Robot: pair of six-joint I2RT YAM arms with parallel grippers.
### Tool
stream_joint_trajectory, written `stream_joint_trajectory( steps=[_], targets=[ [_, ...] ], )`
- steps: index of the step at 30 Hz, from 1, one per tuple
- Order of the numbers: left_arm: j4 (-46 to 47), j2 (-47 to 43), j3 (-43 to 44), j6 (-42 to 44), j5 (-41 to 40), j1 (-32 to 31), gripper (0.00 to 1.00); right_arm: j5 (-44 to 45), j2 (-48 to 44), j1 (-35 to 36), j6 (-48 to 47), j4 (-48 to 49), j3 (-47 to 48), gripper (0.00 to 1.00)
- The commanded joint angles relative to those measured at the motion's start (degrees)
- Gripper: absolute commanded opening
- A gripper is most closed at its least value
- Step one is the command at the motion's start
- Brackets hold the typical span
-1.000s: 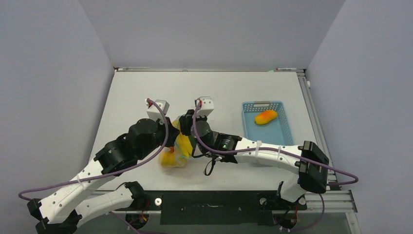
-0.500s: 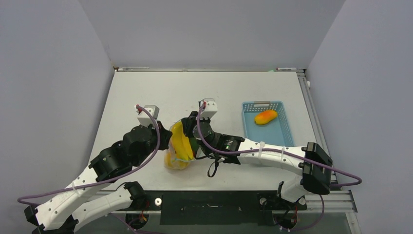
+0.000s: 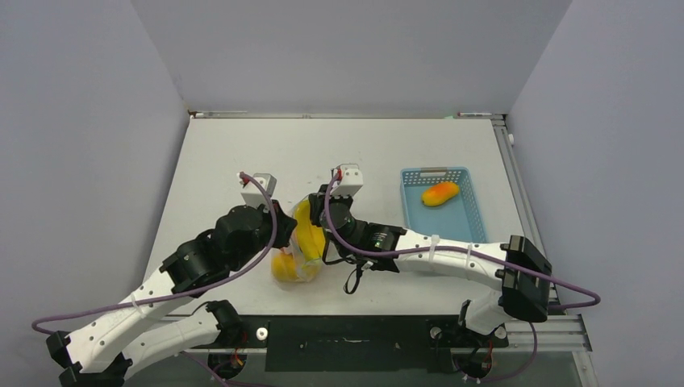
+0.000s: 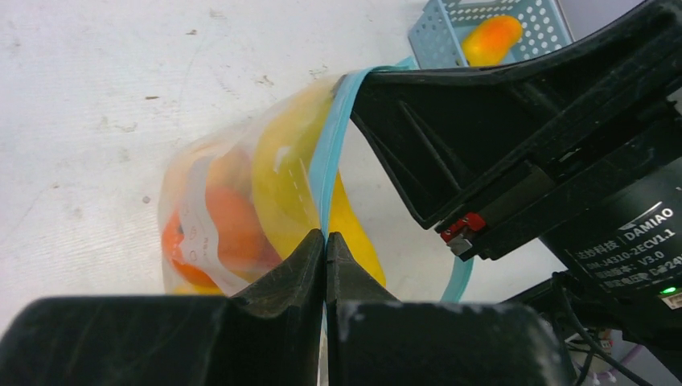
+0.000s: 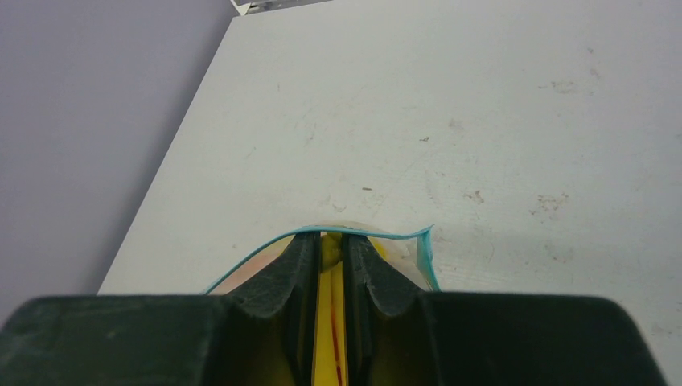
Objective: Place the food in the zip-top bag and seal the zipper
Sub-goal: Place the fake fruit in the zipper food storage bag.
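Here, the left end effector is pinched shut on the zipper. The right end effector, nearly closed, seems to clamp the zip-top bag by its mouth. The bag, with food inside, sits between them, mid-worktop. If either pinch slips, the mouth could gape and spill fruit.

Clear, glossy, crinkled plastic forms the zip-top bag, edged by the smooth light blue plastic zipper. The food inside looks like shiny moulded plastic. The white table is matt and scuffed, the left hand matt black plastic, the basket blue plastic mesh.
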Motion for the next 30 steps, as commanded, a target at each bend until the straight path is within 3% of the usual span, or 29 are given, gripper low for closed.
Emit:
stream_joint_trajectory(
  steps=[1, 11, 23, 30],
  targets=[
    [8.53, 2.32, 3.60, 0.10, 7.15, -0.29, 0.00, 6.13, -5.04, 0.36, -4.17, -0.53, 0.20, 0.05],
    [14.82, 3.49, 5.10, -2.05, 12.55, -0.31, 0.00, 10.35, -10.40, 2.18, -10.65, -4.10, 2.92, 0.05],
    [13.10, 0.01, -7.24, -6.25, 4.81, 0.28, 0.00, 7.11, -7.09, 2.26, -8.42, -3.43, -0.84, 0.05],
    [10.47, -0.77, -7.93, -6.55, 3.23, 0.50, 0.00, 2.59, -4.19, 1.36, -5.83, -1.16, -1.87, 0.05]
  ],
)
